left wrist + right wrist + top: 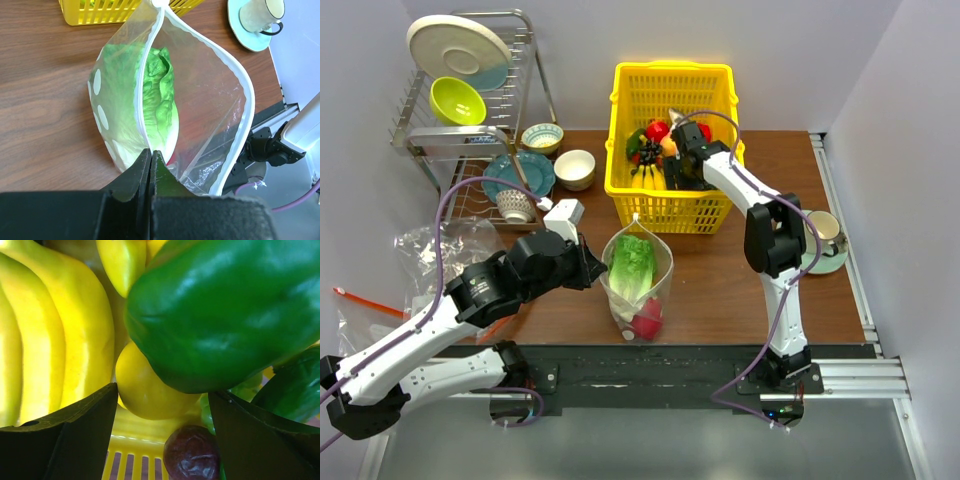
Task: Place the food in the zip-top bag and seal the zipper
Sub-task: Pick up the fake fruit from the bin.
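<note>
- Green lettuce (pixel 632 265) and a pink-red dragon fruit (pixel 647 318) lay inside the dotted zip-top bag (pixel 660 262), which sat on the bench (pixel 720 280) just in front of the yellow basket (pixel 670 215).
- Shut tight, the left claw (pixel 588 262) pinched the bag's rim on its left side, holding the zipper (pixel 245 95) apart so the mouth gaped.
- Down in the basket, the right claw (pixel 678 160) had its jaws spread wide with nothing gripped. A green pepper (pixel 220 315) and a round yellow fruit (pixel 140 385) sat just ahead of its fingers, with bananas (pixel 60 330) to one side.
- From end to end the bag ran from the bench's near edge toward the basket, with its mouth end closest to the basket. From the right claw it lay nearer the arms' bases and to the left.
- That arm was the closer to the remaining food and looked set to do the carrying, while the left one was tied up with the bag.
- Sealing had not begun.
</note>
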